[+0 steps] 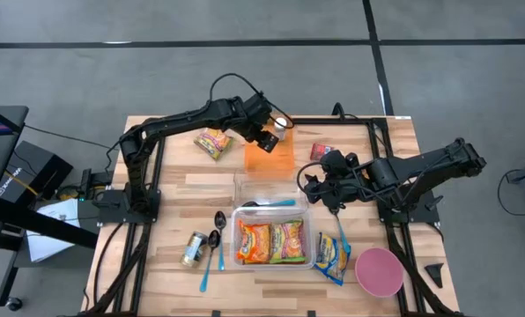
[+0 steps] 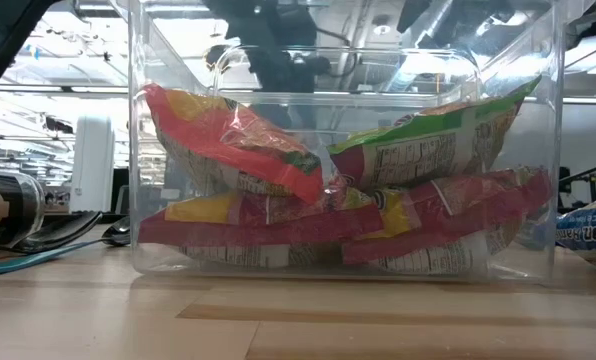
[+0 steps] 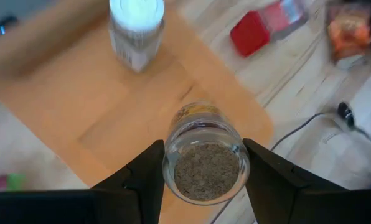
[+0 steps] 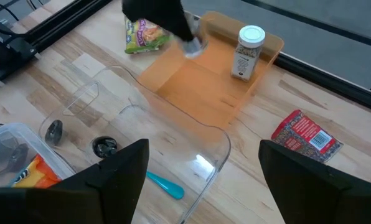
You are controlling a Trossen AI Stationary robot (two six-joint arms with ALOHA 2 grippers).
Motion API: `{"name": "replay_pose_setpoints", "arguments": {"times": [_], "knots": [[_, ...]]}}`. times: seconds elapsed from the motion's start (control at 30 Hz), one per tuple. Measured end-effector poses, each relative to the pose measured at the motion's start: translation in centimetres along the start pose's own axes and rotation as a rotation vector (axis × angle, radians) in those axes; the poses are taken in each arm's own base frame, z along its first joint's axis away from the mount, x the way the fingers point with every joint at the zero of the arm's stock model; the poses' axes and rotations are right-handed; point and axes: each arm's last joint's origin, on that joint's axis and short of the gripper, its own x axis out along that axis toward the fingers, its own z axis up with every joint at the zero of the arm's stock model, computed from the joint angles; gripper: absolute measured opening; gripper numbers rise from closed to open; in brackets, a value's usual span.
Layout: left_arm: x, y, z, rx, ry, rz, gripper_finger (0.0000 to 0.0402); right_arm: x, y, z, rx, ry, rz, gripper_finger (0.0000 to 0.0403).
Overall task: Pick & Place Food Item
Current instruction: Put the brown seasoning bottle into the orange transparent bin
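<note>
1. Left gripper (image 3: 201,180) hangs over the orange tray (image 1: 280,159) near the table's (image 1: 174,189) far edge; its fingers (image 3: 139,183) are partly open and clamped on a small glass jar (image 3: 202,163) of brown granules, gripped on its sides.
2. Where the lift goes from here can't be told. A white-capped spice jar (image 4: 246,52) stands upright on the same tray, just beside the held jar.
3. Risk: smooth round glass in a two-point pinch could rotate or slide out on a fast swing. It would land on the tray or knock the white-capped jar over.
4. Risk: the route from the tray to the clear bin (image 1: 274,239) crosses a clear container (image 4: 167,134) in front of the tray. A low carry could clip its rim.
5. Right gripper (image 4: 201,180) waits right of the tray, by that container, fingers (image 4: 120,171) wide open, nothing held. If the left arm swings that way the two could foul.
6. Containers: the tray holds the spice jar only; the clear bin holds noodle packets (image 2: 338,200), piled fairly high, so a jar dropped on top may tip. The pink bowl (image 1: 379,270) right of the bin looks empty.
7. Loose on the table: a snack packet (image 1: 213,143) left of the tray, a red packet (image 4: 307,135) on its right.
</note>
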Motion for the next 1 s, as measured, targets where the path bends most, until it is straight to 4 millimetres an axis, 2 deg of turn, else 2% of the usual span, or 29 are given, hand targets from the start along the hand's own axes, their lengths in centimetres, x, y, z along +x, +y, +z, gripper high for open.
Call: {"name": "replay_pose_setpoints", "arguments": {"times": [0.13, 0.4, 0.6, 1.0], "knots": [[3.3, -0.1, -0.7, -0.006, 0.077, 0.024, 0.0169, 0.0, 0.0, 0.0, -0.001, 0.0, 0.002, 0.0299], [6.8, 0.4, -1.7, -0.007, 0.174, 0.07, 0.0169, -0.1, 0.0, -0.1, -0.001, 0.001, 0.003, 0.0299], [8.1, 0.6, -2.1, -0.008, 0.204, 0.09, 0.0169, -0.2, 0.0, -0.2, -0.012, 0.006, 0.003, 0.0299], [7.9, 0.8, -2.0, -0.004, 0.183, 0.144, 0.0169, -0.2, -0.1, -0.3, -0.04, 0.015, -0.01, 0.0299]]}}
